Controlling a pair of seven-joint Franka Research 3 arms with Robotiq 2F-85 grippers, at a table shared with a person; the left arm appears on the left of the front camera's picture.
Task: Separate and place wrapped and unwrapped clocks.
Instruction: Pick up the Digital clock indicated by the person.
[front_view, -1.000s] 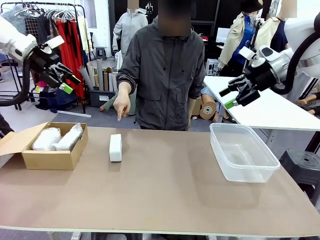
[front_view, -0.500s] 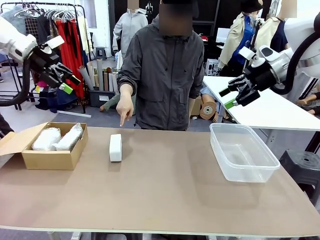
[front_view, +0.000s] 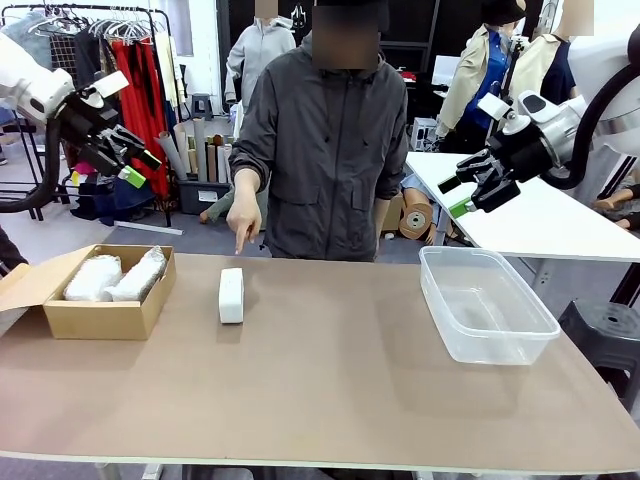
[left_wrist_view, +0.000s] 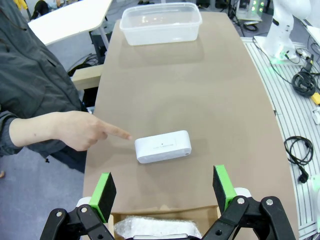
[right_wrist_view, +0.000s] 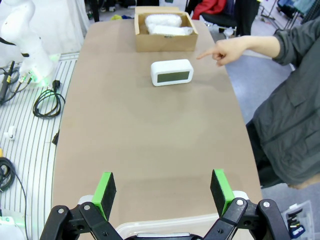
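Note:
The bare white clock (front_view: 231, 295) lies on the brown table, left of centre; it also shows as the clock (left_wrist_view: 163, 146) and the clock (right_wrist_view: 172, 72) with its grey display. Two wrapped clocks (front_view: 112, 276) sit in the cardboard box (front_view: 100, 318) at the table's left; the wrapped clocks (right_wrist_view: 163, 24) show in the box (right_wrist_view: 165, 41). A person's hand (front_view: 242, 212) points a finger down at the bare clock. My left gripper (front_view: 137, 165) hangs open high above the box. My right gripper (front_view: 455, 196) is open above the clear tub (front_view: 487, 304).
The clear plastic tub (left_wrist_view: 161, 22) is empty and stands at the table's right. The person stands at the far edge, behind the bare clock. A second white table (front_view: 530, 215) is behind on the right.
The person's pointing hand has shifted slightly, staying above the bare clock. Both arms are still.

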